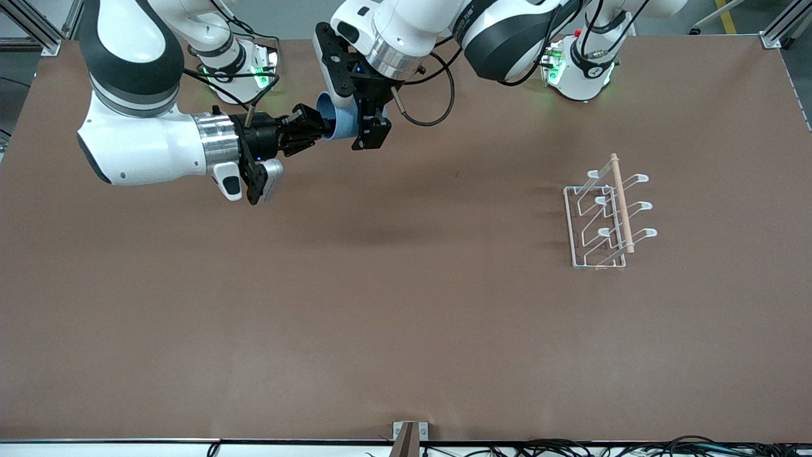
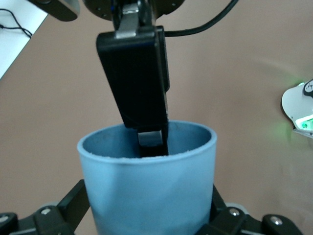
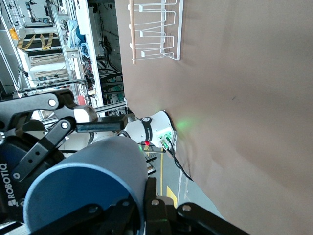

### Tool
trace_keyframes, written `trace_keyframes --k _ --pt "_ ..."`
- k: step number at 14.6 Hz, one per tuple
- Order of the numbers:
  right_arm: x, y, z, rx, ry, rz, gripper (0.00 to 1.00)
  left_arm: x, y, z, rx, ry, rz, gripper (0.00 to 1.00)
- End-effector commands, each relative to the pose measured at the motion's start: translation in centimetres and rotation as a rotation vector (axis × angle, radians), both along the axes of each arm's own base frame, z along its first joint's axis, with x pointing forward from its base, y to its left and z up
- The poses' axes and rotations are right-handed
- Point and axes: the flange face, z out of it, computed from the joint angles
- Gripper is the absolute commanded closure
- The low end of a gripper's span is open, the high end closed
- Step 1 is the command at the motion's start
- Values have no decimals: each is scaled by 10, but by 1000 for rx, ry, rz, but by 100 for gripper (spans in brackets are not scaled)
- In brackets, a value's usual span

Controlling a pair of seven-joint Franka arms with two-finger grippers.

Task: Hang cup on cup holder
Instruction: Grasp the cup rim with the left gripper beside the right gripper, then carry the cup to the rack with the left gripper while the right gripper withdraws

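- Transferring the cup from the right gripper to the left gripper, in the air over the table toward the right arm's end; judged as the handover step, with the hanging not yet begun.
- Right gripper: clamped on the cup's wall at the rim, one finger reaching inside the mouth in the left wrist view.
- Left gripper: jaws spread wide, straddling the cup's body from above; contact with the wall cannot be confirmed.
- Cup lying on its side in the grip, clear of the table surface.
- Cup holder standing well apart at the left arm's end, wooden rod along its top, all prongs bare.
- Centre the left jaws on the body, away from the rim, so that the mouth stays free for a prong.
- Close the left gripper squarely and fully before opening the right; otherwise risk of a dropped or twisted cup.
- Withdraw the right finger straight along the cup's axis, avoiding a snag on the rim.
- Expect a light, smooth wall; apply moderate force only.
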Motion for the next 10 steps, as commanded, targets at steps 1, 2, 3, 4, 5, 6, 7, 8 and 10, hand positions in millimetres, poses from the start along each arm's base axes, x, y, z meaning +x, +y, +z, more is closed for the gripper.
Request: trace_keyframes --k 1,2,3,4,5,6,7,8,10 --pt "-4 2 8 27 -5 0 95 4 -3 -2 -5 -20 -32 8" --pt "-4 2 8 27 -5 2 95 4 -3 -3 -3 -20 -32 25" --pt "-5 3 8 27 -5 3 95 5 -1 -1 -3 -24 -29 39" --pt "-5 3 7 26 -5 4 95 8 1 -1 -2 -25 -25 47" --pt "-5 3 8 27 -5 3 94 11 4 0 -1 -28 -18 50" --pt "-5 3 8 27 -5 3 94 15 8 1 5 -28 -13 50" --pt "-5 3 8 24 3 1 90 26 19 1 12 -33 -6 49" --pt "-5 2 7 22 4 1 42 35 29 -1 33 -30 -15 49" --pt "-5 3 7 21 8 0 0 53 51 -8 81 -11 -24 48"
